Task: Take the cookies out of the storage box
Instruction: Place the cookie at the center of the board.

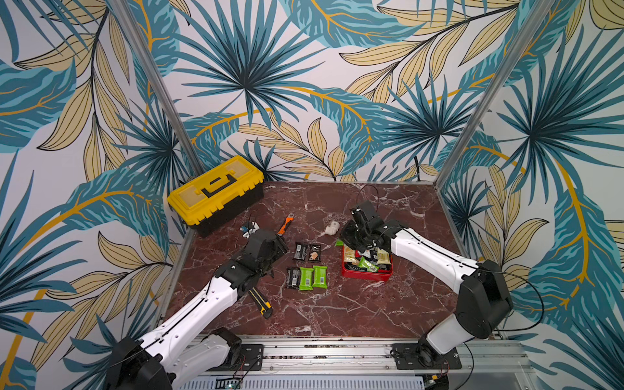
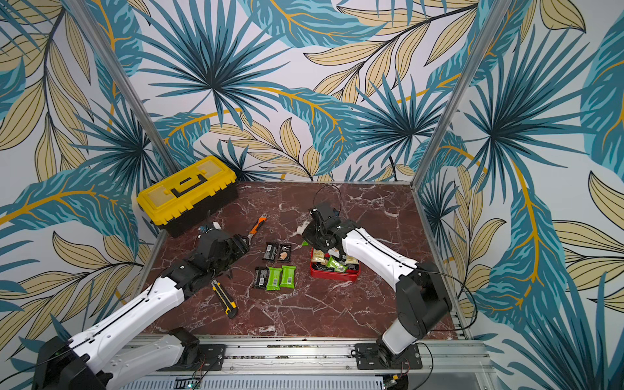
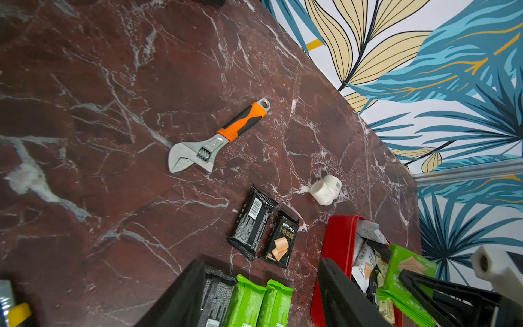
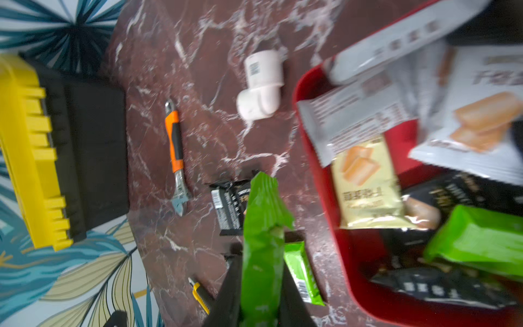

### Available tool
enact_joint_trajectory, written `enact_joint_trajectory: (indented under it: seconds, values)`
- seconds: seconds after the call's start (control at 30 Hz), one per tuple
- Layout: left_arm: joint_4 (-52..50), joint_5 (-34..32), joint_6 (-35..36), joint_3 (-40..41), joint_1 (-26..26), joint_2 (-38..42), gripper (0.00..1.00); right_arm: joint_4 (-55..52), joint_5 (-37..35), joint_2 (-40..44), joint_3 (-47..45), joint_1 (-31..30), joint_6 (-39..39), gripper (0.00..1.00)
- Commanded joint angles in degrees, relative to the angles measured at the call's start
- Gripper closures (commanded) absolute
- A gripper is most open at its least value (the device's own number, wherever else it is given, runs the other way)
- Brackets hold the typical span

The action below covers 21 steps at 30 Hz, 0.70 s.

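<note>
Green plastic is clamped in the right gripper [image 4: 261,286]: one packet [image 4: 263,203], held just outside the red box [image 4: 319,198]. More cookies [image 4: 368,184] are piled inside it (cream, white, black, green). Five packets [image 1: 305,278] are laid out on the marble [image 1: 337,314] between the arms. The left gripper [image 3: 260,263] is held partly open just beside them, nothing gripped. A wrench [image 3: 215,138] is left lying beyond.

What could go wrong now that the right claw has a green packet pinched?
The right gripper pinches the green packet around its middle, but it might still slip out. The other cookies lie heaped in the red storage box; a careless reach could drag several out together. The open left gripper hovers by the laid-out packets, so the two grippers may bump there.
</note>
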State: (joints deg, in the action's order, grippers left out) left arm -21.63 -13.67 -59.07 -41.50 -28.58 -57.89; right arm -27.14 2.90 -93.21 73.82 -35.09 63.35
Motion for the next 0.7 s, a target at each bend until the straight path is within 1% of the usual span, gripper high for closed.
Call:
enact_joint_trajectory:
  seconds: [0.0,0.13,0.27,0.3,0.37,0.67]
  values:
    - [-3.9,-2.3,-0.8,2.1,0.9,3.6,0.31,-0.4,0.2,-4.9,4.3,-4.7,-3.6,0.84]
    - [-8.7,-4.9,-1.2,2.9,1.3,8.2,0.31,1.9,1.1,-11.9,10.0,-8.6,-3.7,0.84]
    - [-13.0,-7.6,-1.9,3.9,1.6,13.1,0.31,4.5,2.8,-19.3,15.2,-10.6,-1.6,0.84]
    - [-13.7,-7.9,-1.9,4.2,1.7,14.1,0.31,4.8,2.7,-20.8,16.5,-10.6,-1.3,0.84]
    - [-14.4,-8.1,-1.6,4.9,1.8,16.2,0.31,5.1,3.2,-24.3,19.3,-12.5,-0.8,0.84]
    - [-16.4,-9.0,2.1,4.9,2.1,20.3,0.28,5.5,4.9,-36.7,29.3,-14.0,1.2,0.84]
